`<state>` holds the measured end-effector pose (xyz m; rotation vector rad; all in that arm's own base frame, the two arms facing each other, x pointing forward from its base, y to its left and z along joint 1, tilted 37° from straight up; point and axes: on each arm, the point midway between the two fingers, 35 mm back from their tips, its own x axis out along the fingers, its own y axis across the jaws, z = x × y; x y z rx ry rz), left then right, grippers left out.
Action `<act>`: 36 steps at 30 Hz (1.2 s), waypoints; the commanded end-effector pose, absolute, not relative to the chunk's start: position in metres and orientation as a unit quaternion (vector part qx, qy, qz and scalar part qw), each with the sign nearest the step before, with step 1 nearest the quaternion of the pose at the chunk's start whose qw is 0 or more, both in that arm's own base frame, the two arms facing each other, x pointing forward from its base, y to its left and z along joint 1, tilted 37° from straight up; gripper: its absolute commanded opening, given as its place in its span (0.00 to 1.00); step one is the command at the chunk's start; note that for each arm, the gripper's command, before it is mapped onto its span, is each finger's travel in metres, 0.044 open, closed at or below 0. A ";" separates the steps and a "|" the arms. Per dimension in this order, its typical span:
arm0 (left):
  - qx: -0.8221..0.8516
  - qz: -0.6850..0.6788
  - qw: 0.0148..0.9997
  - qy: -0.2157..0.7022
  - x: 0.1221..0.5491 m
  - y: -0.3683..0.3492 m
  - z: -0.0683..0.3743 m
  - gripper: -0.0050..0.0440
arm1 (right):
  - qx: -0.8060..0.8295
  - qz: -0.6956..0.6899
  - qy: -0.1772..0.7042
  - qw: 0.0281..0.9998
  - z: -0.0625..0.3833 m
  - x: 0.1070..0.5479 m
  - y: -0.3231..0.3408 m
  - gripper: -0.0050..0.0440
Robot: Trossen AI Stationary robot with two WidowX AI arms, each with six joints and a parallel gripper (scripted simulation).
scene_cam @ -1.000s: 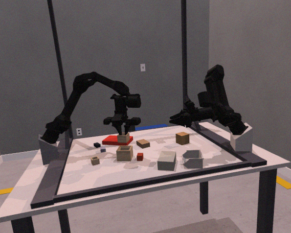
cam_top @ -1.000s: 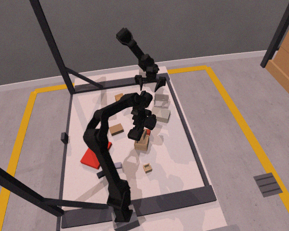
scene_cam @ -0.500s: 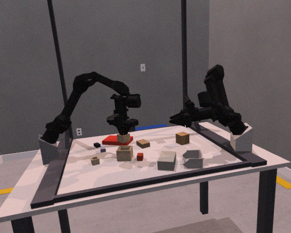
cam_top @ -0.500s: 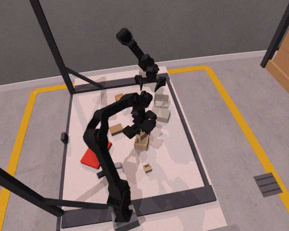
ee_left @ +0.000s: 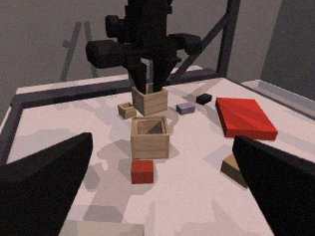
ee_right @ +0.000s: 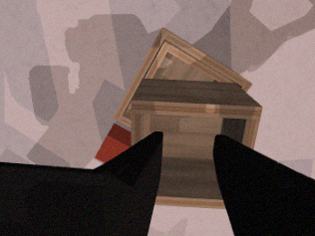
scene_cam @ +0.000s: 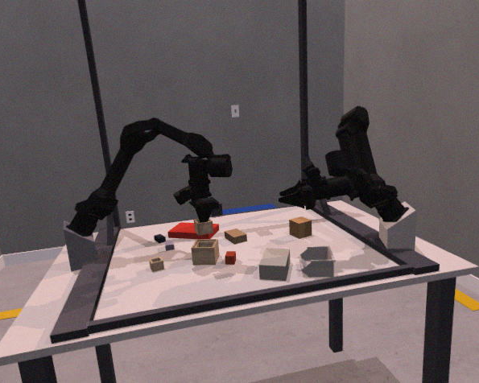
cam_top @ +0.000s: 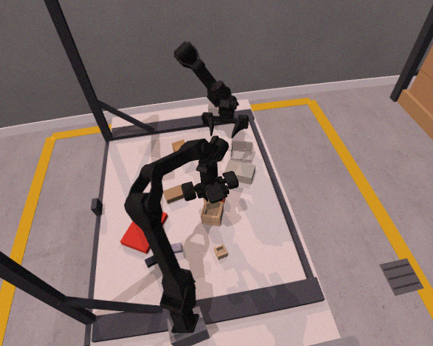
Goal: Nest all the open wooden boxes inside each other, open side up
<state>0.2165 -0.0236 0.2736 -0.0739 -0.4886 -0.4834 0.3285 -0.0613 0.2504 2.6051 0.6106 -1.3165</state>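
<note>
Exterior view shows a pale table point(cam_top: 253, 238) point(scene_cam: 128, 292) point(ee_right: 279, 99) with dark edge rails, before a plain grey wall point(scene_cam: 190, 61). On this wall are a white switch plate point(scene_cam: 235, 111) and, lower, a white socket point(scene_cam: 130, 216). Around the table, the grey floor point(cam_top: 358, 238) point(scene_cam: 231, 329) carries yellow lines point(cam_top: 352, 163) point(scene_cam: 470, 299); brown cartons point(cam_top: 428, 85) stand at one side.

The right gripper point(cam_top: 213, 191) point(scene_cam: 204, 220) point(ee_left: 149, 96) point(ee_right: 187, 142) has its fingers partly apart and holds a square, open wooden box point(scene_cam: 203, 228) point(ee_left: 151, 103) point(ee_right: 196, 94) above the table, opening upward. Near it, a larger light-wood box point(cam_top: 211, 219) point(scene_cam: 205, 253) point(ee_left: 150, 144) point(ee_right: 209, 59) stands upright on the table. One tiny open wooden box point(cam_top: 220, 254) point(scene_cam: 156, 265) point(ee_left: 127, 113) is also upright, apart from that one. The left gripper point(cam_top: 222, 135) point(scene_cam: 279, 196) point(ee_left: 163, 141) is wide open, with nothing between its fingers. A flat, bright red slab point(cam_top: 136, 236) point(scene_cam: 185, 231) point(ee_left: 244, 118) and a small red block point(cam_top: 223, 200) point(scene_cam: 230, 257) point(ee_left: 142, 172) point(ee_right: 115, 143) also lie on the surface.
</note>
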 end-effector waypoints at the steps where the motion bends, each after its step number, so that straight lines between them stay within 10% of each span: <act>1: -0.038 -0.238 0.941 -0.239 0.217 -0.024 0.273 0.92 | 0.879 -0.445 0.168 0.024 0.257 0.328 -0.063 0.50; 36: -0.038 -0.238 0.941 -0.239 0.217 -0.024 0.273 0.92 | 0.866 -0.474 0.090 -0.130 0.237 0.339 -0.056 0.50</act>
